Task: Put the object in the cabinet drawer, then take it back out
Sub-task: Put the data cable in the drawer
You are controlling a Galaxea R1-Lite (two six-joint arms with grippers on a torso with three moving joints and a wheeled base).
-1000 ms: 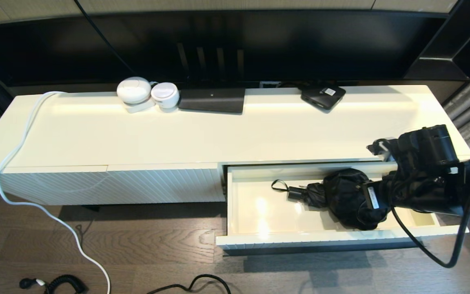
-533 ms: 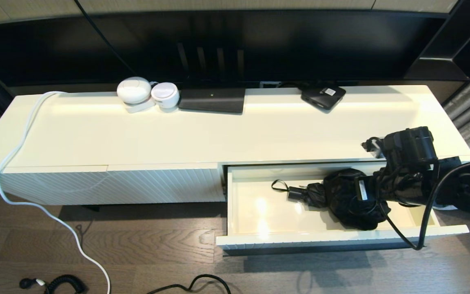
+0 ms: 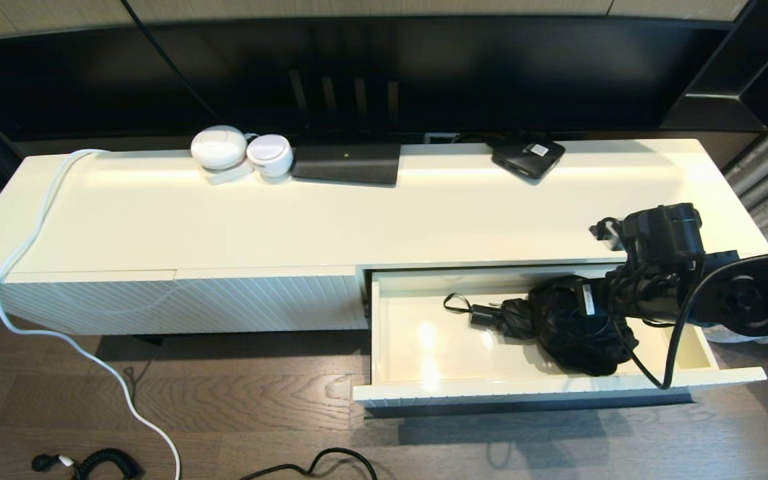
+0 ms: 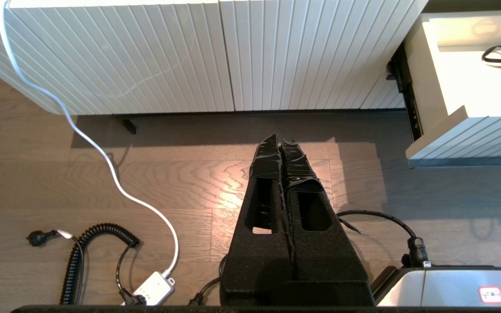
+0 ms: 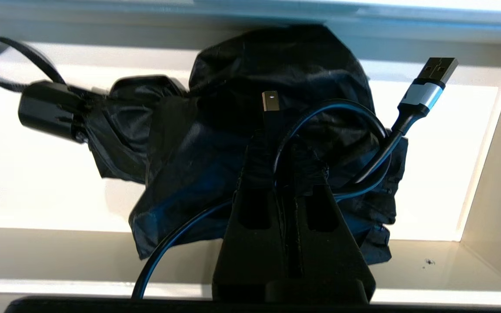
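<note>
The cabinet drawer (image 3: 424,363) stands pulled out at the right end of the cream cabinet (image 3: 357,220), its glossy interior open from above. Inside, toward the drawer's right half, lies a folded black umbrella (image 3: 557,327). Its long axis runs roughly parallel to the drawer front: the handle (image 3: 484,315) with its wrist loop (image 3: 454,303) points toward the drawer's left side, and the bunched canopy sits toward the right side.

The right pincer (image 5: 283,171) reaches down into the drawer's right half, low over the canopy. Its 2 fingers are pressed together, and a thin cable (image 5: 333,143) with a USB plug (image 5: 435,74), the likely task object, is held between them; whether they pinch a fold of canopy fabric cannot be told, since black fingertips merge with black cloth. The approach from above probably suits the shallow drawer, keeping the wrist clear of the cabinet top edge above the opening.

The left pincer (image 4: 282,148) hangs parked over the wooden floor (image 4: 168,182) in front of the ribbed panel (image 4: 189,52), fingers together and empty.

With the cable still held, the task appears to stand in the placing step, before the retrieval.
</note>
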